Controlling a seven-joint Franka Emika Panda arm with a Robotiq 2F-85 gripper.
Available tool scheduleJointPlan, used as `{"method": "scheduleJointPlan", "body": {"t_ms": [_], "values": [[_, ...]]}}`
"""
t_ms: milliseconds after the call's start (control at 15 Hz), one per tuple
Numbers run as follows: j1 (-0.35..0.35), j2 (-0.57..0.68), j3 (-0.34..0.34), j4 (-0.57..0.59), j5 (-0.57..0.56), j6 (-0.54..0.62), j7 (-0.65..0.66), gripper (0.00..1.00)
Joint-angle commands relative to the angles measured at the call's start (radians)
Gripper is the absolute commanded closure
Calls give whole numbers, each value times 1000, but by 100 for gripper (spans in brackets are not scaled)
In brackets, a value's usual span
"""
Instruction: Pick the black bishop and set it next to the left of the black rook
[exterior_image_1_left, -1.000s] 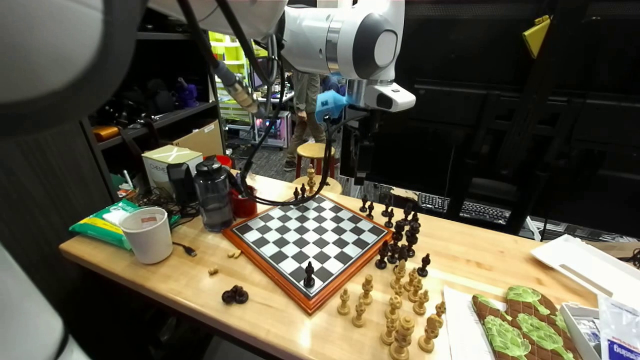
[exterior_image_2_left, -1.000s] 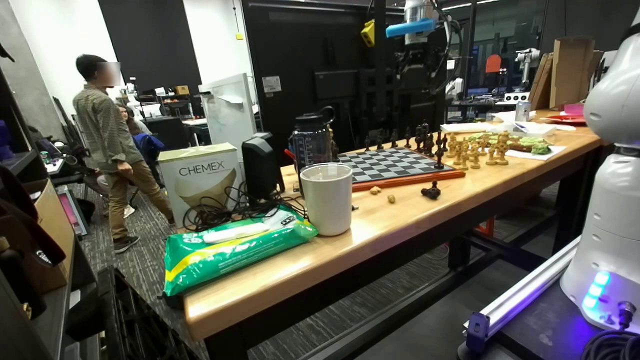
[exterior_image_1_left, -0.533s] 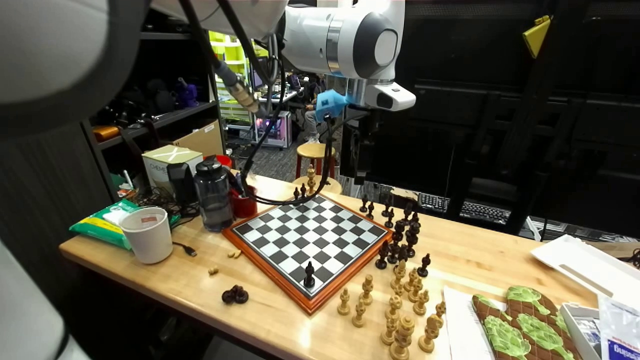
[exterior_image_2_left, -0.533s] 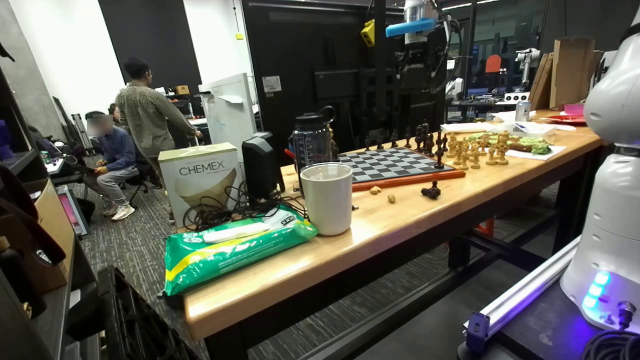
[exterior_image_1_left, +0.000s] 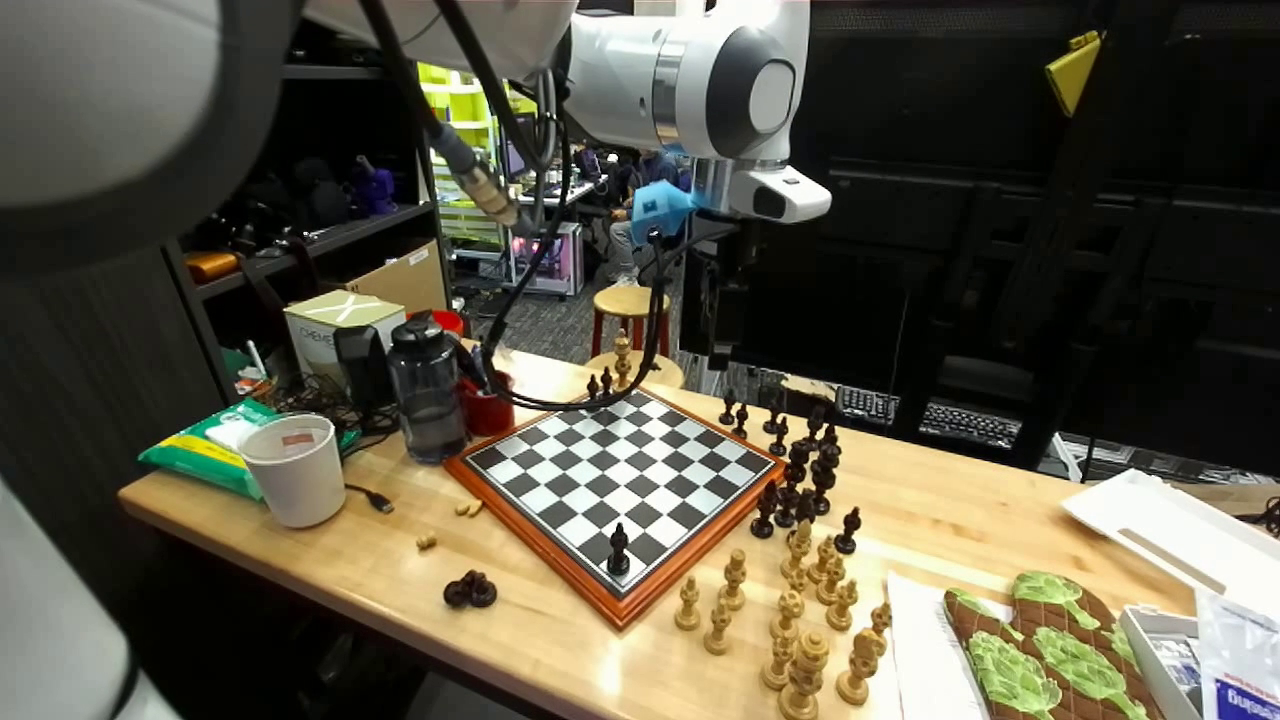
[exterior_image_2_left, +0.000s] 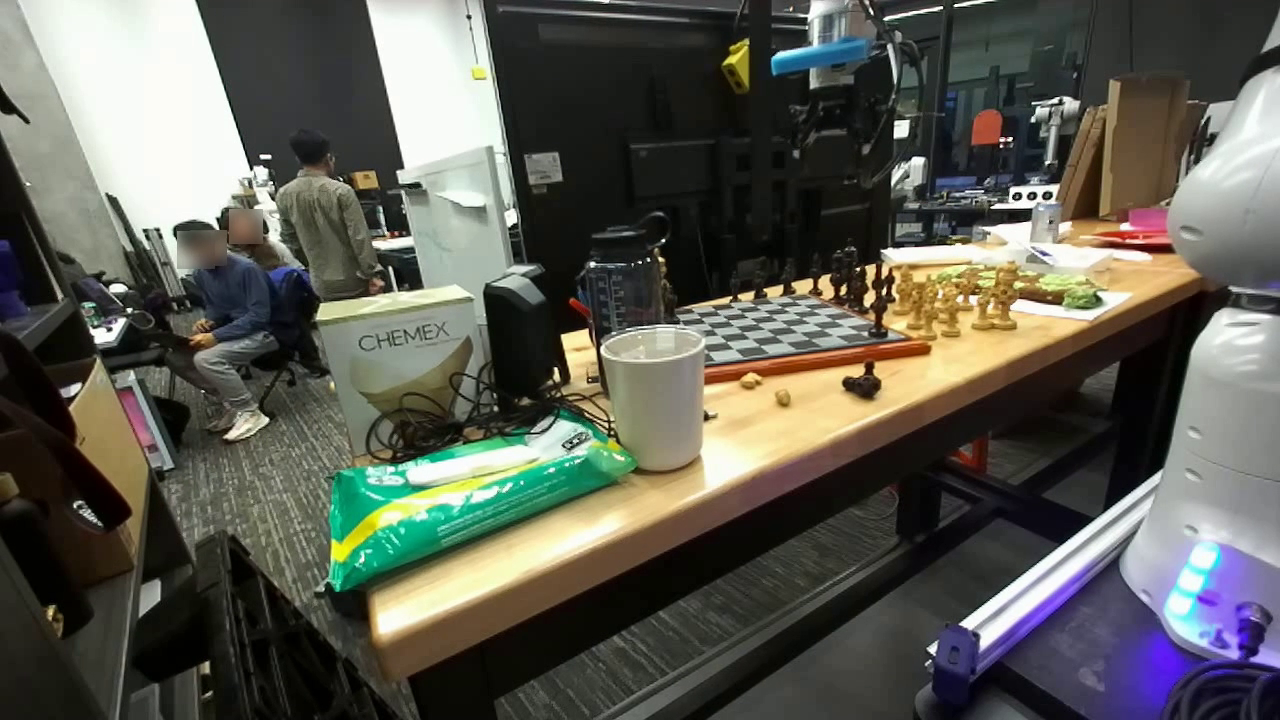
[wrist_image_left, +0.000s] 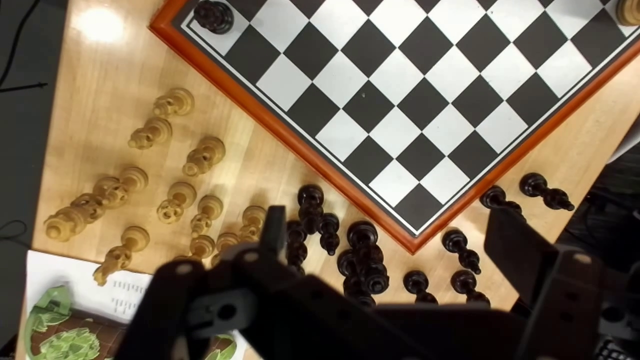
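Your gripper (wrist_image_left: 390, 232): released, jaws wide, above the surface (exterior_image_1_left: 960, 515). One black piece (exterior_image_1_left: 618, 555) stands at a corner of the chessboard (exterior_image_1_left: 620, 465), more black pieces (exterior_image_1_left: 822, 475) beside it; you cannot tell bishop from rook.

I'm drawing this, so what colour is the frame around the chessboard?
The chessboard's frame is reddish orange; it shows best in the wrist view.

A white robot arm (exterior_image_1_left: 612, 85) is held raised and outstretched, its wrist (exterior_image_1_left: 755, 190) turned downward; in the wrist view, the dark jaws are spread wide apart.
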Motion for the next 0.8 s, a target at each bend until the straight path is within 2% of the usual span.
{"method": "scheduleJointPlan", "body": {"t_ms": [0,733], "values": [[2,7,1,10,-1,0,10,0],[-23,116,-46,164,20,-38,-73,0]]}}
